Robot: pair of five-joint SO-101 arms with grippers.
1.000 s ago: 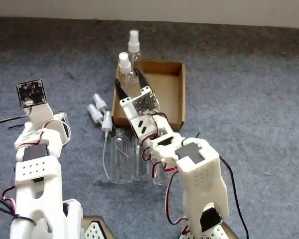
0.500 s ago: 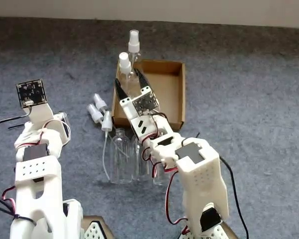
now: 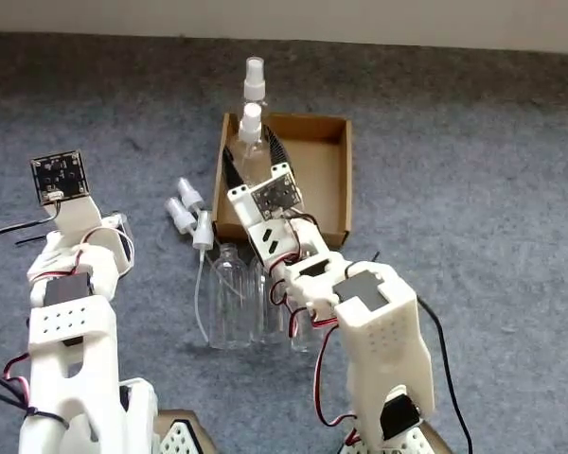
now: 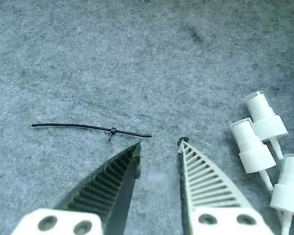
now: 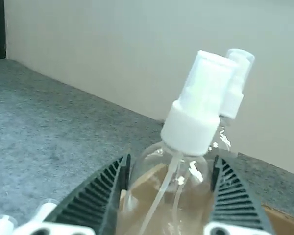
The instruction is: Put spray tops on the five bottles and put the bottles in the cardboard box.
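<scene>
No legible text, labels, numbers anywhere.

Soft, even, bright light across the grey carpet [image 3: 473, 189], with faint diffuse shadows.

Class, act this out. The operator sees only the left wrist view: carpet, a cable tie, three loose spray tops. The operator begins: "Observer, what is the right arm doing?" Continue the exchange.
Observer: The right gripper has let go of a capped bottle at the far corner of the cardboard box.
Operator: Does any other bottle have its top on?
Observer: Yes, a second capped bottle stands just beyond that corner.
Operator: And the bottles without tops?
Observer: The uncapped bottles lie on their sides on the carpet at the box's near side.
</scene>
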